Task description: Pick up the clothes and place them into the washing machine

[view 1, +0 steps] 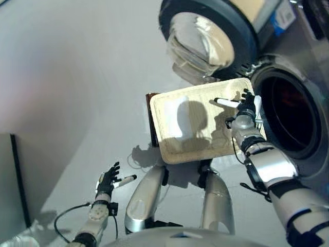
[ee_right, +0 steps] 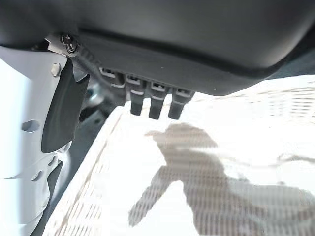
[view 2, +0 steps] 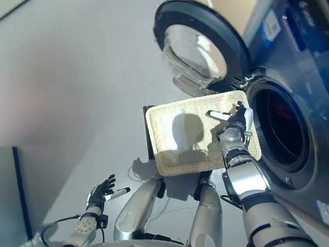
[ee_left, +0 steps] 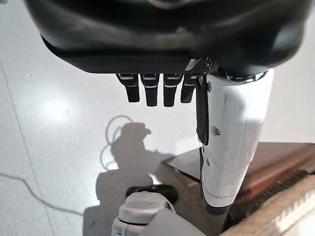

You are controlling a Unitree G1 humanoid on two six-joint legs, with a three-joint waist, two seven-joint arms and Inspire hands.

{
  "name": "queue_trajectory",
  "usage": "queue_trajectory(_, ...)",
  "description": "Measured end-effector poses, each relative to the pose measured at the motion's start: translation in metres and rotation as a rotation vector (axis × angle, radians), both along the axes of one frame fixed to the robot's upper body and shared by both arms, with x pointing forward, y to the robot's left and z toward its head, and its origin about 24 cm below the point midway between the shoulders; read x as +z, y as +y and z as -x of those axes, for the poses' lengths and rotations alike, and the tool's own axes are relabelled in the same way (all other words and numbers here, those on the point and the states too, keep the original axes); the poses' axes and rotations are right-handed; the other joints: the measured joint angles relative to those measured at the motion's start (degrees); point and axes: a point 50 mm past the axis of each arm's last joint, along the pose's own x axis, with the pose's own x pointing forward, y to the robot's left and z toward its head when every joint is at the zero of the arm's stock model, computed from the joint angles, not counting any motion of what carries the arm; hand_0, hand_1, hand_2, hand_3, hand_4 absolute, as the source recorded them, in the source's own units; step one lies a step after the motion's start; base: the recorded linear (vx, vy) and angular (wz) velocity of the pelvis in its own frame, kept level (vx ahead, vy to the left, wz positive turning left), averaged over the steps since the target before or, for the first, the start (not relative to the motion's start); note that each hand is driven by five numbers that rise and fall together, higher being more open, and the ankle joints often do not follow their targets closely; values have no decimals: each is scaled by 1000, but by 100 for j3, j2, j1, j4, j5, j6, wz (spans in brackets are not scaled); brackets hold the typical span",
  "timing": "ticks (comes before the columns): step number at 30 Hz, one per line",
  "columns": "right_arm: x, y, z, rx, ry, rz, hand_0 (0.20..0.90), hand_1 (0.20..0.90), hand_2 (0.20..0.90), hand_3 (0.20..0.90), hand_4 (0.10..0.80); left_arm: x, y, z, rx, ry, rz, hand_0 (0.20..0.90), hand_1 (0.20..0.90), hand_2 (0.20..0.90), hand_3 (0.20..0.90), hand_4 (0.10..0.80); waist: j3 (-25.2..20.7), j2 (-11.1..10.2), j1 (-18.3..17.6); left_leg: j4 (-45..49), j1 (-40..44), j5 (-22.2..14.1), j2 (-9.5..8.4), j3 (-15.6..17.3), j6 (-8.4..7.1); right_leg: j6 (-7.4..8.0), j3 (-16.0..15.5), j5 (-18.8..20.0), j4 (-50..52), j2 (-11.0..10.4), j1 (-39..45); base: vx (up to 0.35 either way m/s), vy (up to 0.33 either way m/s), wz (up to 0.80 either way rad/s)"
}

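While hovering with relaxed fingers, right hand [view 1: 245,114] above empty wicker basket [view 1: 195,123], long axis toward washing machine [view 1: 288,113]; left hand [view 1: 107,183] released.

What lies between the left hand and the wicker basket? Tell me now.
Grey floor and part of the robot's leg, as the left eye view shows; the open left hand is apart from the wicker basket.

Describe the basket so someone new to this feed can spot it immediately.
Start at the washing machine on the robot's right, with its round glass door swung open. Just left of the dark drum opening is a pale woven rectangular basket sitting on a dark stand. It is the only light, flat-bottomed tray here, and the right hand hovers open over its right end.
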Motion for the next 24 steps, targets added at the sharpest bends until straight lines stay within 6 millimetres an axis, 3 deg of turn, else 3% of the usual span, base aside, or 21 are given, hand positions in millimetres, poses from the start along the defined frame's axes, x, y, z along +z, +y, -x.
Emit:
queue_trajectory(5,-11,13,1,17,34,-22,900,900,900,900,800,13,21,-13,68,-56,-50,900,900,900,900,800,44,-263,359,75,-22,-25,-14,-207,-39,-46,-307,-91,-7,-40,175,114,-60,28)
queue_trajectory(10,-18,24,2,38,50,-43,900,900,900,900,800,28,42,-24,81,-107,-124,900,900,900,900,800,132,-467,498,114,-108,-3,-21,-412,-68,-55,-567,-137,-20,-87,253,41,-27,27)
queue_trajectory(15,-25,29,4,38,59,-66,900,900,900,900,800,50,50,-44,114,-218,-149,900,900,900,900,800,193,-592,674,196,-325,25,-51,-624,-108,-57,-903,-248,38,-147,255,46,-12,34)
queue_trajectory(24,-34,45,6,73,81,-75,900,900,900,900,800,71,58,-60,142,-321,-166,900,900,900,900,800,273,-700,864,304,-617,44,-208,-924,-136,21,-1230,-382,126,-240,193,8,-7,24)
